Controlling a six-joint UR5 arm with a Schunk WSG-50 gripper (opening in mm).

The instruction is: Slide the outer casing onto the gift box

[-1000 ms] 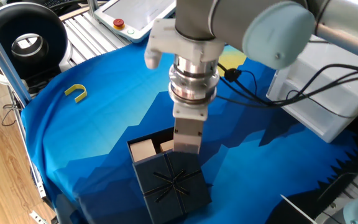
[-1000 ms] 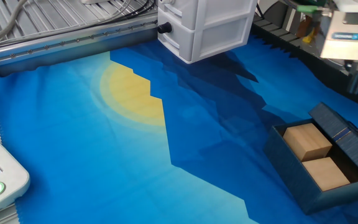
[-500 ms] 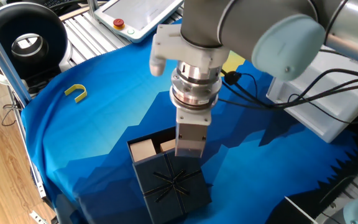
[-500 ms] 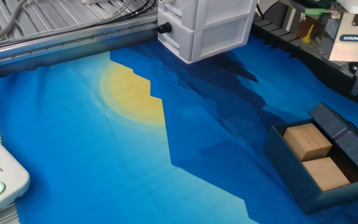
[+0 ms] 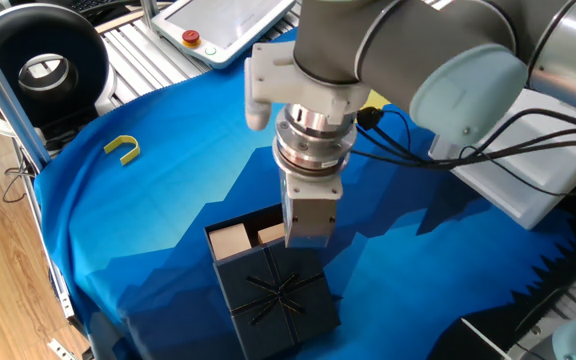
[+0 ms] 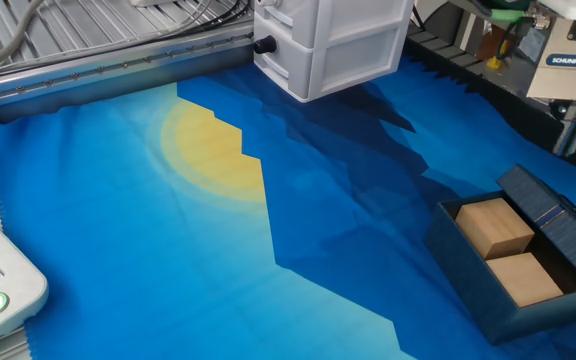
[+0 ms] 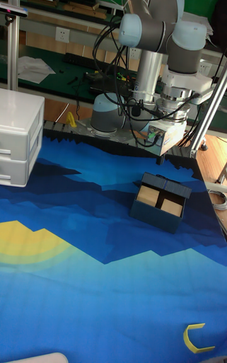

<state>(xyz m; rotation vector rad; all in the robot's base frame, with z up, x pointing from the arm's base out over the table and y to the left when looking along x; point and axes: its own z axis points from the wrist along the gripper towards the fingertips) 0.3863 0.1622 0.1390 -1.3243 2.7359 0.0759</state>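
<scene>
A: Nearest the one fixed camera sits the outer casing (image 5: 280, 297), dark, resting on the open box, with its thin crossed ribbon and star bow facing up.

B: Right behind it the gift box (image 5: 243, 238) pokes out, partly covered by the sleeve. Two tan blocks (image 5: 230, 240) show in the open end.

A: From the other fixed camera the tray is open toward us, both blocks side by side, one beyond the other, and the sleeve covers only the far strip of it.

B: The gripper (image 5: 308, 236) hangs over the seam where the tray meets the sleeve, body upright, wrist stacked above it.

A: Is it touching anything?

B: The tall view shows it raised above the far edge of the box with air under it, holding nothing. Its fingers are too small and hidden for me; I cannot tell whether they are apart or together.

A: Left of the box there is a small yellow U-shaped piece (image 5: 122, 149) on the cloth, well apart from it.

B: Past the arm is the white drawer unit (image 6: 333, 40) at the cloth's edge, beside the yellow sun shape (image 6: 213, 145) in the print.

A: Farthest back, a black round device (image 5: 40, 62) and a white pendant with a red button (image 5: 191, 39).
</scene>
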